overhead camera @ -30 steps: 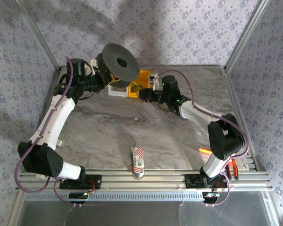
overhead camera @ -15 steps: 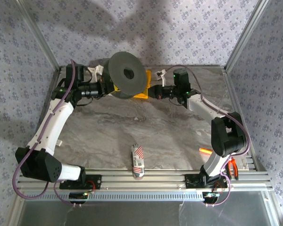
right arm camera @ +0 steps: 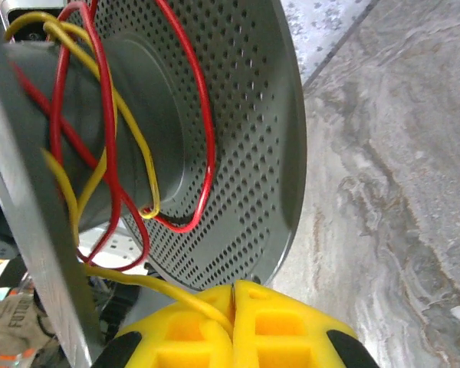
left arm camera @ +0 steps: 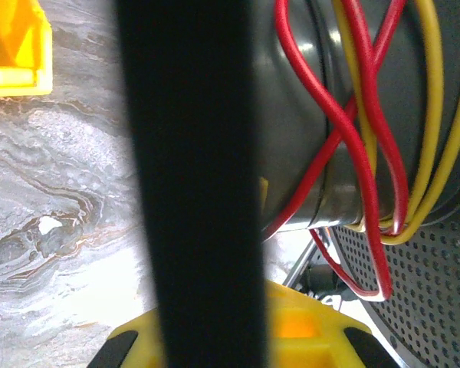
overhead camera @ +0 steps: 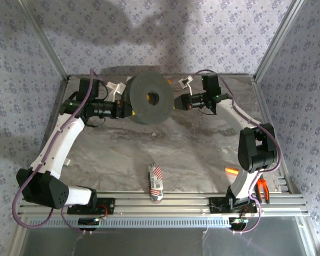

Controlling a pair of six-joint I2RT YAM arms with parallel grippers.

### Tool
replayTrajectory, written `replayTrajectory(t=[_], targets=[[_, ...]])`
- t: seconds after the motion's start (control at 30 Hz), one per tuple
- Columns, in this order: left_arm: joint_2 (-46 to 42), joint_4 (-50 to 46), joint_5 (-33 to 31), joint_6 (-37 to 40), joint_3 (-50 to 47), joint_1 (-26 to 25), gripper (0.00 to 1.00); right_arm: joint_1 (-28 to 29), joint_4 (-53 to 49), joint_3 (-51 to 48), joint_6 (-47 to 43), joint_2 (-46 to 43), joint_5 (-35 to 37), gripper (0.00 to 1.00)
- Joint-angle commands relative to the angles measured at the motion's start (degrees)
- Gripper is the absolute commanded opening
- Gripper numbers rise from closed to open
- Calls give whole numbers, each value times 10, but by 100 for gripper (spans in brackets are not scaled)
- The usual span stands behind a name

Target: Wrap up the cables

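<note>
**Spool gripped at left, yellow strand pinched at right**

On the left, the left gripper (overhead camera: 127, 109) has its jaws clamped on the rim of one flange of the dark spool (overhead camera: 149, 98). It holds the spool on edge over the far side of the marble table (overhead camera: 202, 149). The cables (left arm camera: 432, 77), thin yellow wire, lie in loose turns round the spool's core, crossed by red wire (left arm camera: 339, 129). On the right, the right gripper (right arm camera: 232, 318) sits just beside the perforated flange. Its jaws are pressed together on one yellow strand that runs from the core into their seam.
</note>
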Motion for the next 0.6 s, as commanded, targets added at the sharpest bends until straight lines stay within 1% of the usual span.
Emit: replayTrajectory(t=[0.0,0.17,0.3,0.37,0.43,0.5,0.57], targets=[[-29,-100,103,128,48,-32,0,-46,-39,33,-16,22,29,0],[-17,-144,105,182,55,-61,0,-48,-76,64,-59,24,-9,0],[-9,-174,115,219,57,-79,0,-55,-170,96,-160,21,-59,0],[-4,-192,119,236,60,-88,0,-63,-246,119,-238,21,-89,0],[0,-201,119,245,62,-97,0,-73,-345,151,-322,27,-123,0],[7,-210,116,251,66,-105,0,-82,-474,194,-430,42,-156,0],[17,-216,110,255,69,-113,0,-89,-630,254,-564,70,-184,0]])
